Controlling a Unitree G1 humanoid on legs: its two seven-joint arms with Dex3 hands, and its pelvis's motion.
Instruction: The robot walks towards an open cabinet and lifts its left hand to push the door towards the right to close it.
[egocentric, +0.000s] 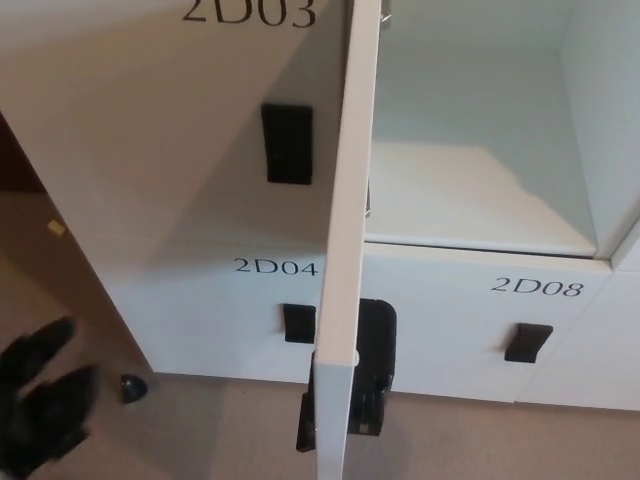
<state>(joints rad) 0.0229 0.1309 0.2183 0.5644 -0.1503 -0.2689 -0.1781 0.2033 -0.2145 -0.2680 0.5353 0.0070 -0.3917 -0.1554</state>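
The left hand (45, 395), fingers apart and empty, is low at the left, well clear of the door (345, 250), which stands edge-on before the open cabinet (480, 150) (right hand unseen), so next comes lifting it to push rightward.

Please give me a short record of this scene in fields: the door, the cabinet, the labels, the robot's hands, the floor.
door: white open cabinet door, seen edge-on, swung out toward the camera, black latch block on its lower part
open compartment: white, nothing visible inside
closed doors: 2D03, 2D04, 2D08, each with a black handle
left hand: black hand at lower left, fingers apart, not touching the door
right hand: not in view
floor: beige carpet, small dark round object
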